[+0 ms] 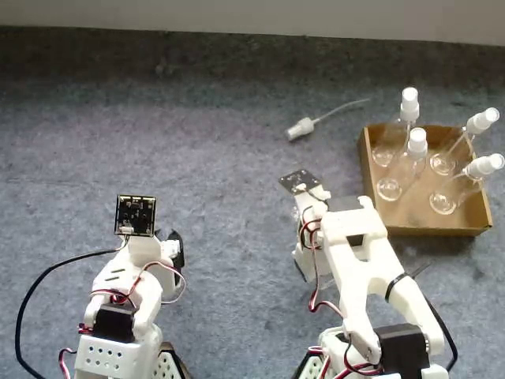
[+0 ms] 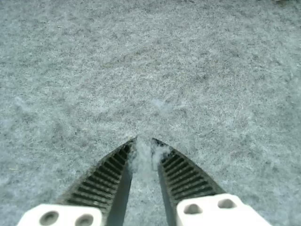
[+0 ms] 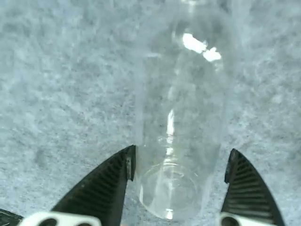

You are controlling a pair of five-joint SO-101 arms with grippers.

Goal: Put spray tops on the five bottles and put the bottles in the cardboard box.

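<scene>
At 3 o'clock of high view, cardboard box (image 1: pixel 426 230) on grey carpet (image 1: pixel 197 142). Inside it four capped bottles (image 1: pixel 410 158), clear, white spray heads toward 1 o'clock. Loose spray top (image 1: pixel 302 127) flat on the carpet at 10 o'clock from the box, apart from it, thin tube trailing toward 2 o'clock.

Right arm at 5 o'clock of high view, close to the box's 8 o'clock corner, wrist toward 11 o'clock. Right gripper (image 3: pixel 182 150) spread wide, straddling fifth bottle (image 3: pixel 181 117). Clear, base end between the fingers (image 3: pixel 108 183), one finger against the bottle wall, thin gap at the other. Carpet behind the bottle.

Left arm at 7 o'clock of high view, well apart from box, loose top and bottles. Left gripper (image 2: pixel 144 140) closed down to a narrow slit, nothing between the ribbed pads (image 2: pixel 181 176), tips low over bare carpet.
</scene>
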